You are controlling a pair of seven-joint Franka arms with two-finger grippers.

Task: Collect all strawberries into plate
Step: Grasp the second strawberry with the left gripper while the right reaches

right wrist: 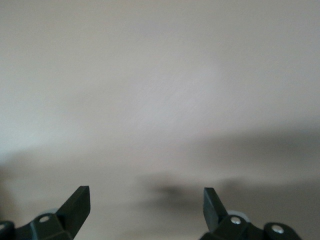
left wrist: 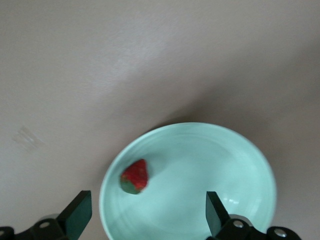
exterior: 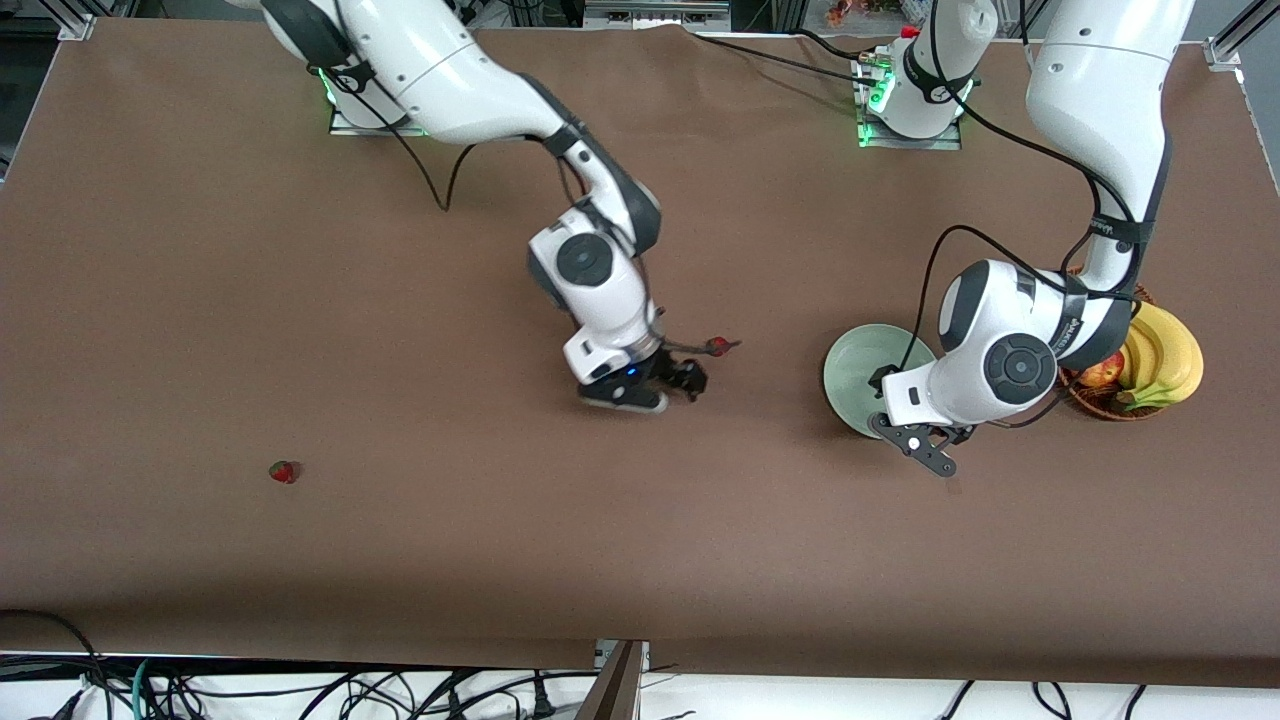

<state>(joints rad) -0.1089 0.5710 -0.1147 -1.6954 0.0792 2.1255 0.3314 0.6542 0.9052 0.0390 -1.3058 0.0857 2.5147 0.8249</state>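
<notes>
Both jaws gape empty: left gripper [left wrist: 145, 215] over the plate [left wrist: 240, 165]; remaining strawberry [exterior: 285, 472], soft, wants gentle side pinching.

Two glossy white robot arms with black joint bands and round grey-black caps, trailing thin black cables, rise from bases glowing green. The left hand [exterior: 925, 447] and right hand [exterior: 675, 385] carry black fingers.
</notes>
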